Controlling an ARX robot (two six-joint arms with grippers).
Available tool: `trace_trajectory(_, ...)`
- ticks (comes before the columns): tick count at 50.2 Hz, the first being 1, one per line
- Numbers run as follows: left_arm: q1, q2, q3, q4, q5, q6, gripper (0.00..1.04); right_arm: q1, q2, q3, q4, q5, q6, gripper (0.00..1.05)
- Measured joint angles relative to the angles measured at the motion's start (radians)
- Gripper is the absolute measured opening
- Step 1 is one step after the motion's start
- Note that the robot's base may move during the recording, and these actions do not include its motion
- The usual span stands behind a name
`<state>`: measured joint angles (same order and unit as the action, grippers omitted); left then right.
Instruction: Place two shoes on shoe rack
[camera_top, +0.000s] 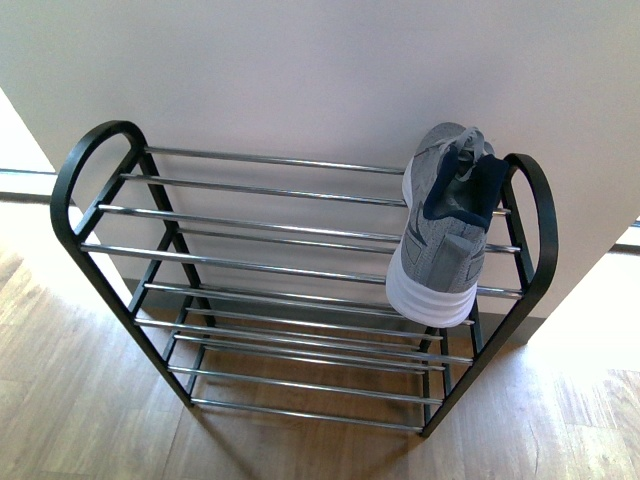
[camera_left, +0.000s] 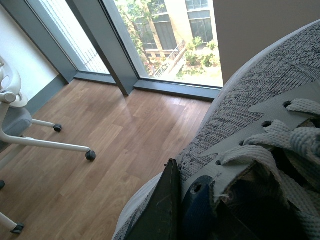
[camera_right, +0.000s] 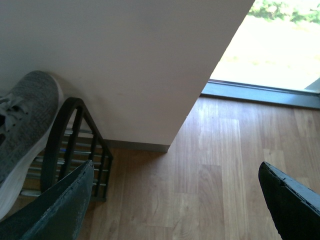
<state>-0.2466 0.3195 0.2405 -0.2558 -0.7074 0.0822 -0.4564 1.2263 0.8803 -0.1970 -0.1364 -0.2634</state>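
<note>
The shoe rack (camera_top: 75, 180) stands against the white wall, a black frame with chrome bars. One grey shoe with a white sole (camera_top: 445, 235) lies across the right end of its top tier, toe towards the wall. Neither arm shows in the front view. In the left wrist view my left gripper (camera_left: 182, 210) is shut on a second grey knit shoe (camera_left: 260, 95), at its navy collar by the laces. My right gripper (camera_right: 176, 167) is open over bare wood floor. To one side of it are the rack's right end (camera_right: 65, 135) and the racked shoe (camera_right: 25, 120).
A white-legged office chair on castors (camera_left: 30, 142) stands on the wood floor near the tall window (camera_left: 165, 40). The wall's outer corner (camera_right: 190, 110) ends just past the rack's right end, with a window sill (camera_right: 260, 92) beyond.
</note>
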Motion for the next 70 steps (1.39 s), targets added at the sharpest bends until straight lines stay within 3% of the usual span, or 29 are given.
trace_trajectory(8, 0.0, 0.0, 0.0, 0.0, -0.003, 0.0, 0.02, -0.118, -0.078, -0.052, 0.016, -0.143, -0.034, 0.95)
trace_trajectory(20, 0.0, 0.0, 0.0, 0.0, -0.001, 0.0, 0.02, -0.243, -0.019, -0.112, 0.206, -0.175, -0.068, 0.95)
trace_trajectory(24, 0.001, 0.0, 0.0, 0.0, -0.002, 0.0, 0.02, -0.309, -0.171, -0.251, 0.081, -0.259, -0.074, 0.95)
trace_trajectory(28, 0.001, 0.002, 0.0, 0.0, 0.001, 0.0, 0.02, -0.321, -0.264, -0.345, 0.106, -0.248, -0.07, 0.95)
trace_trajectory(33, 0.0, -0.001, 0.0, 0.0, 0.001, 0.0, 0.02, -0.319, -0.232, -0.327, 0.243, -0.254, -0.042, 0.95)
trace_trajectory(40, 0.0, -0.001, 0.0, 0.0, -0.002, 0.0, 0.02, -0.303, -0.18, -0.331, 0.258, -0.266, -0.026, 0.95)
trace_trajectory(45, 0.0, -0.001, 0.0, 0.0, 0.0, 0.0, 0.02, -0.296, -0.198, -0.477, 0.648, -0.512, 0.123, 0.79)
trace_trajectory(48, 0.0, -0.001, 0.0, 0.0, 0.002, 0.0, 0.02, -0.222, -0.286, -0.586, 0.801, -0.522, 0.192, 0.65)
trace_trajectory(63, 0.0, -0.002, 0.0, 0.0, 0.003, 0.0, 0.02, 0.064, -0.621, -0.768, 0.674, -0.238, 0.249, 0.03)
trace_trajectory(70, 0.0, -0.002, 0.0, 0.0, -0.002, 0.0, 0.02, 0.172, -0.732, -0.805, 0.605, -0.135, 0.253, 0.02)
